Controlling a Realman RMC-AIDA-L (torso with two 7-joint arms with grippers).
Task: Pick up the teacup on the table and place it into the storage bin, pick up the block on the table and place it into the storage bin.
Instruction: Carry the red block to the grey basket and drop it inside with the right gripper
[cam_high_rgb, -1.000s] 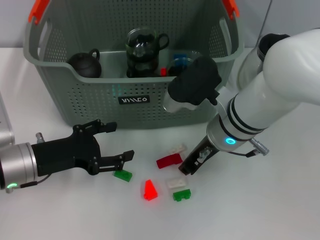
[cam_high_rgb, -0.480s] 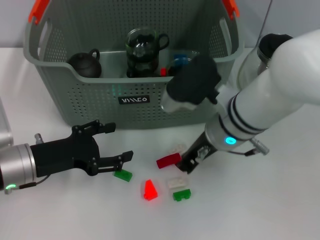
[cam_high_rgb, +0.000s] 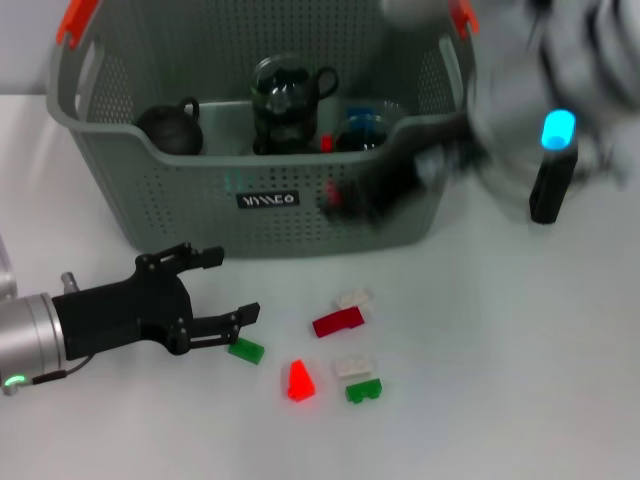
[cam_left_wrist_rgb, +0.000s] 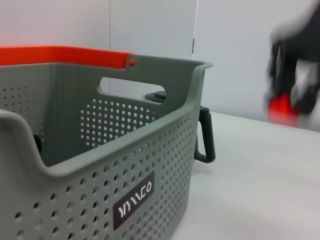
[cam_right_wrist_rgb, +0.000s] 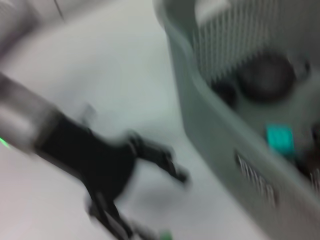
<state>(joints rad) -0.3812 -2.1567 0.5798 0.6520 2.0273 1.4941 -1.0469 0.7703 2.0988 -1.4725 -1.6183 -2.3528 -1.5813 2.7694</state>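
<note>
Storage bin (cam_high_rgb: 180, 190) at back of table (cam_high_rgb: 520, 380), grey-green, perforated walls, orange handle clips; black label (cam_high_rgb: 267, 199) on front wall with white lettering, not legible. Inside bin: dark teapot (cam_high_rgb: 168, 130) on left side, glass teacup (cam_high_rgb: 290, 100) mid, something blue (cam_high_rgb: 360, 125) right of it, too small to tell. Right gripper (cam_high_rgb: 345, 200) blurred in front of bin's front wall, up off table compared with half a second ago when low by the blocks; something red at its tip, seemingly a block, grip state cannot tell. Left gripper (cam_high_rgb: 225, 290) low over table front-left, fingers spread, holding nothing, barely shifted. Loose on table: red block (cam_high_rgb: 337, 322), white block (cam_high_rgb: 353, 298) just behind it, green block (cam_high_rgb: 245, 350) near left fingertip, bright red block (cam_high_rgb: 298, 380), white (cam_high_rgb: 351, 366) and green (cam_high_rgb: 363, 390) pair touching.
</note>
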